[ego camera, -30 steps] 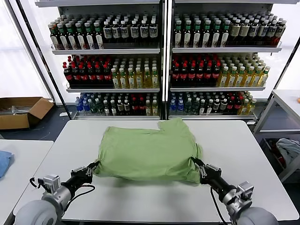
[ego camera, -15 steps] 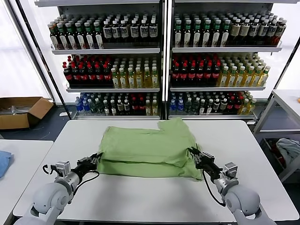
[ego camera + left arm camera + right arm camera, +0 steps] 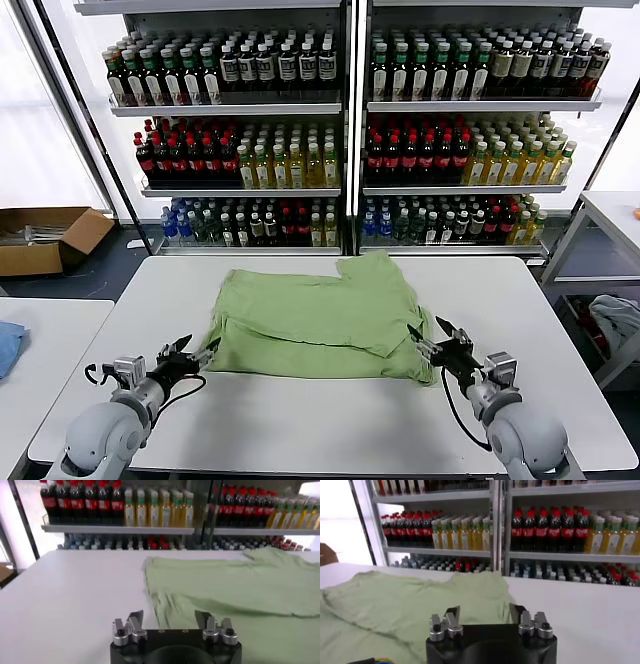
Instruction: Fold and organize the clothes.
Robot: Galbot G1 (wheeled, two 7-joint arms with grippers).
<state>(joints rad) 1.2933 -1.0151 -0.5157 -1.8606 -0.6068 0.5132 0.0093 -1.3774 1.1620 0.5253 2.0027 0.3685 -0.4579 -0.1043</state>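
Note:
A light green shirt (image 3: pixel 315 320) lies folded in half on the white table (image 3: pixel 320 420), its far half laid over the near half, one sleeve sticking out at the back. My left gripper (image 3: pixel 190 352) is open and empty just off the shirt's near left corner. My right gripper (image 3: pixel 438 340) is open and empty at its near right corner. The shirt shows flat in the left wrist view (image 3: pixel 235 590) beyond that gripper (image 3: pixel 170 620), and in the right wrist view (image 3: pixel 405 605) beyond the right gripper (image 3: pixel 484 614). No collar, buttons or logo show.
Shelves of bottles (image 3: pixel 350 130) stand behind the table. A second table with a blue cloth (image 3: pixel 8 345) is at the left. A cardboard box (image 3: pixel 45 238) sits on the floor at the far left. Another table and cloth (image 3: pixel 615 315) are at the right.
Both grippers carried the shirt's upper edge forward, laid it down over the near half, then let go and drew back toward me, now open.

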